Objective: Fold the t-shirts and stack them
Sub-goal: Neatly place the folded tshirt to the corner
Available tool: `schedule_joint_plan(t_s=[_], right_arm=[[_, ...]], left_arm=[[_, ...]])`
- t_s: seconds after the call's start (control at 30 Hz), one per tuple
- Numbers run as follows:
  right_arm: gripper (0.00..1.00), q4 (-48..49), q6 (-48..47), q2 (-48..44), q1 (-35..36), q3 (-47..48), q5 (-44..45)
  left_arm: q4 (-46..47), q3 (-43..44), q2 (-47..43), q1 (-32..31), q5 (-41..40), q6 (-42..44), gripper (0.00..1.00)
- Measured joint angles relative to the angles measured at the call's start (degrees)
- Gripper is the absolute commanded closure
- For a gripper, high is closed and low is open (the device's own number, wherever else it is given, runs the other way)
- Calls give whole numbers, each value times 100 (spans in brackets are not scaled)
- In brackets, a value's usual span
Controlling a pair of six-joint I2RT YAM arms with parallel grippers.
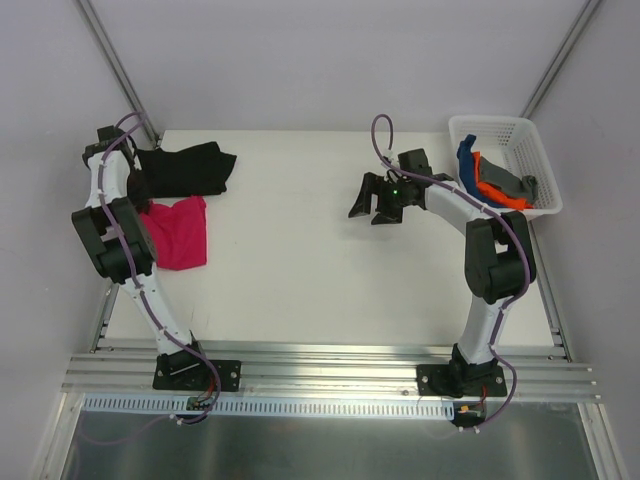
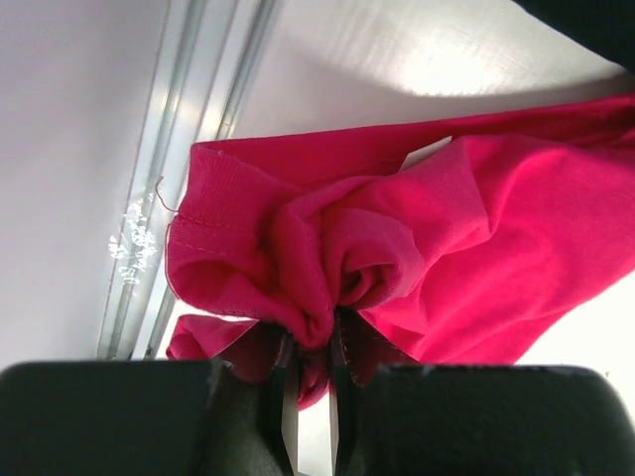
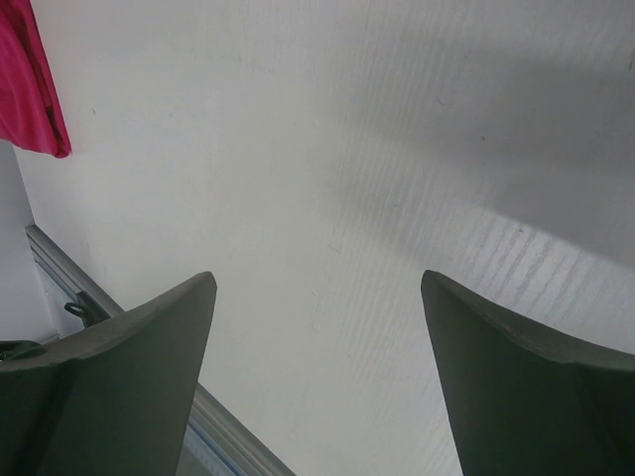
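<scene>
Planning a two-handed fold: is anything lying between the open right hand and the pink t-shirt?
Nothing visible. Only bare table lies between the right hand and the pink t-shirt, which the left hand pinches.

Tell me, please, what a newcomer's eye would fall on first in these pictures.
The crimson-pink t-shirt at the left edge of the table stands out, bunched in the shut left end effector. A black t-shirt lies just behind it, and a white basket in the far right corner holds blue, orange and grey cloth. The right end effector hangs open above the table's middle.
</scene>
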Motion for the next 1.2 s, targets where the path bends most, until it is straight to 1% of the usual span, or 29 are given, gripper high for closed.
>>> schedule_joint_plan(t_s=[0.4, 0.43, 0.47, 0.5, 0.53, 0.57, 0.73, 0.83, 0.9, 1.0, 1.1, 1.13, 1.2], right_arm=[[11, 61, 15, 0, 46, -35, 0], [11, 66, 15, 0, 48, -50, 0], [11, 70, 15, 0, 48, -76, 0], [11, 70, 15, 0, 50, -92, 0], [11, 68, 17, 0, 52, -103, 0], [11, 68, 17, 0, 55, -109, 0], [11, 85, 4, -4, 61, -109, 0], [10, 61, -118, -87, 63, -111, 48], [7, -7, -280, -262, 63, -149, 149], [4, -166, -619, -662, 61, -175, 385], [3, -310, -964, -1141, 59, -105, 791], [0, -426, -1082, -1276, 59, 4, 994], [0, -688, -1303, -1447, 63, 387, 1486]], left_arm=[[186, 262, 413, 68, -304, 153, 100], [201, 267, 442, 68, -310, 164, 90], [212, 267, 457, 68, -313, 179, 60], [216, 267, 463, 68, -332, 216, 19], [227, 267, 463, 68, -382, 229, 5], [245, 267, 463, 68, -459, 188, 1], [310, 269, 376, 66, -699, 90, 1], [302, 348, 125, 22, -754, 46, 1], [308, 535, -175, -63, -695, 20, 1], [398, 822, -811, -367, -199, -44, 1], [505, 1029, -1458, -876, 645, -122, 1], [546, 1051, -1615, -1019, 841, -144, 1], [579, 1058, -1928, -1405, 1384, -168, 1]])
